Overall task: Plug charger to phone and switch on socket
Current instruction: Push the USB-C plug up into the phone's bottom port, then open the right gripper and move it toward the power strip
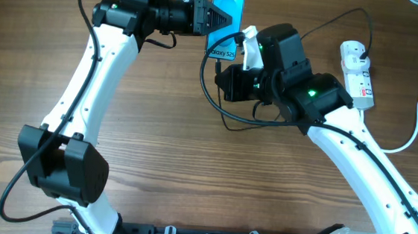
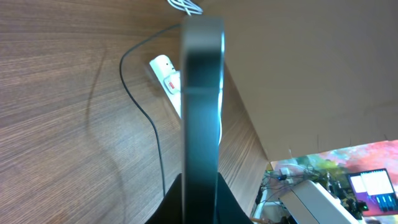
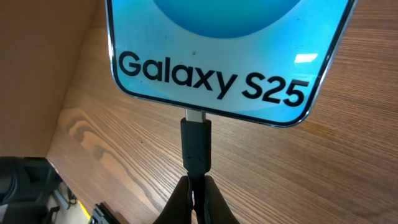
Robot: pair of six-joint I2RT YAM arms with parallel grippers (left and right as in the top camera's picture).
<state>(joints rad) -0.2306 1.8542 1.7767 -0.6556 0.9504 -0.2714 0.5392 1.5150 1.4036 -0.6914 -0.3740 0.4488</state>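
Biggest worry here is the plug going in crooked. In the right wrist view the charger connector [image 3: 196, 146] sits right at the bottom edge of the phone [image 3: 217, 50], but a sliver of its metal tip is showing, so I'd say it isn't fully seated. The phone is up in the air, not lying on the counter [image 1: 154, 150]. That means any push that's off the port's axis could tilt or slide the phone in its grip, or jam the tip.

Second thing is the charger cable [image 1: 209, 102], which loops loosely under the right arm. If it snags when that arm heads for the socket [image 1: 357, 72], it could yank the plug back out. I can't tell whether the socket's switch is on or off.

Pose-wise, the left arm reaches up across the counter with its wrist turned sideways. The left end effector [image 1: 210, 20] is clamped on the phone's faces around the middle of its left long side, and the left wrist view shows the phone edge-on between the fingers. The right arm comes in from the other side, bent at the elbow and aimed at the phone's bottom end. The right end effector [image 3: 196, 190] is pinched narrow on the back of the connector. The socket lies well off to the right, near the counter's far corner.
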